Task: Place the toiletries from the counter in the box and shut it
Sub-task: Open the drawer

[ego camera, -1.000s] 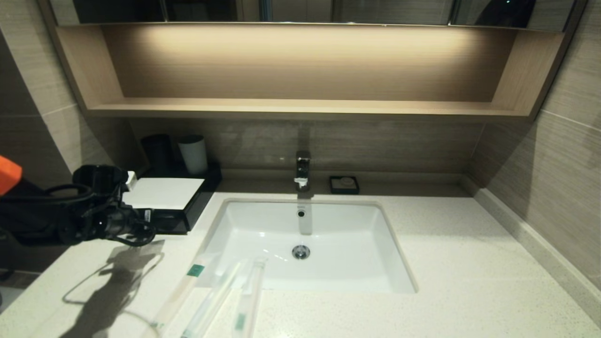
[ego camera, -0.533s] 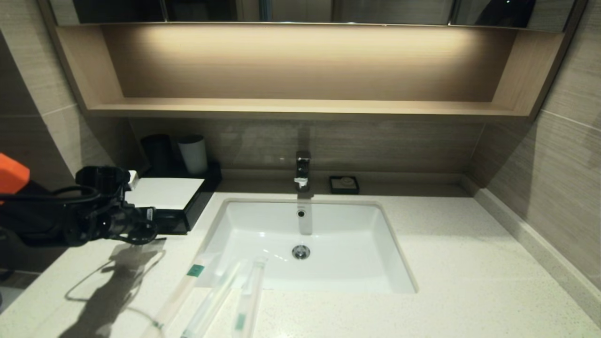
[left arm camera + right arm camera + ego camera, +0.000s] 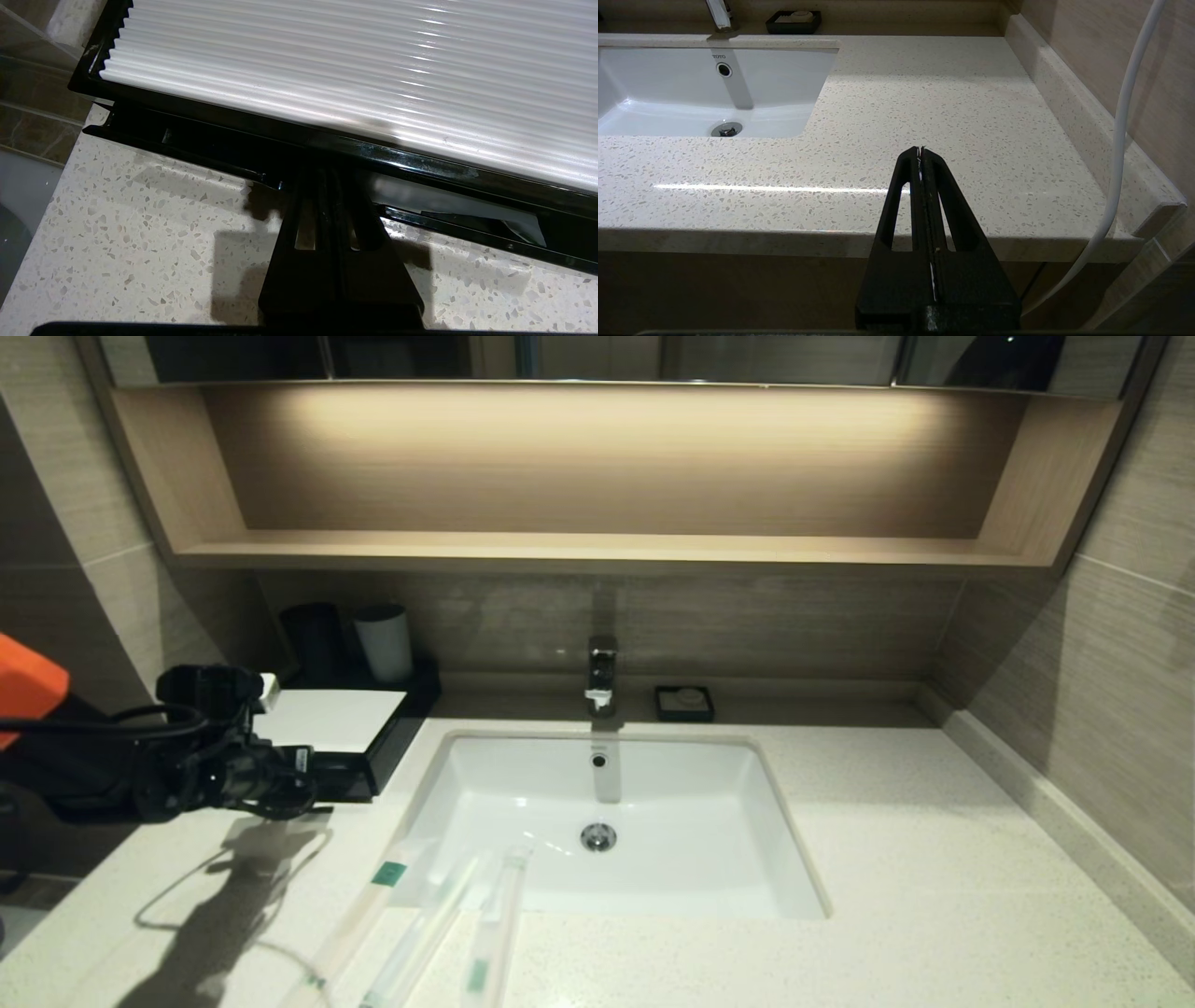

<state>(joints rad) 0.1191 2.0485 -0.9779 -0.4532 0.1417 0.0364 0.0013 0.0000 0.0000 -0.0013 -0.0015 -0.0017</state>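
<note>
L claw (image 3: 317, 777) edged fwd to box (image 3: 327, 719) drawer front, pinched closed; cups (image 3: 383, 642) behind.

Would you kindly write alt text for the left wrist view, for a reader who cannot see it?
The left gripper, fingers shut, points at the notch in the black drawer front of the box, close to it; contact cannot be told. The box's ribbed white top panel fills the upper picture, and the speckled counter lies below.

You get warm light from the top of the wooden shelf (image 3: 597, 551); the room is otherwise dim. The left arm (image 3: 140, 770) throws a hard shadow on the counter (image 3: 934, 859). Glare streaks the box (image 3: 373, 70) top; the toiletries (image 3: 429, 924) look soft.
</note>
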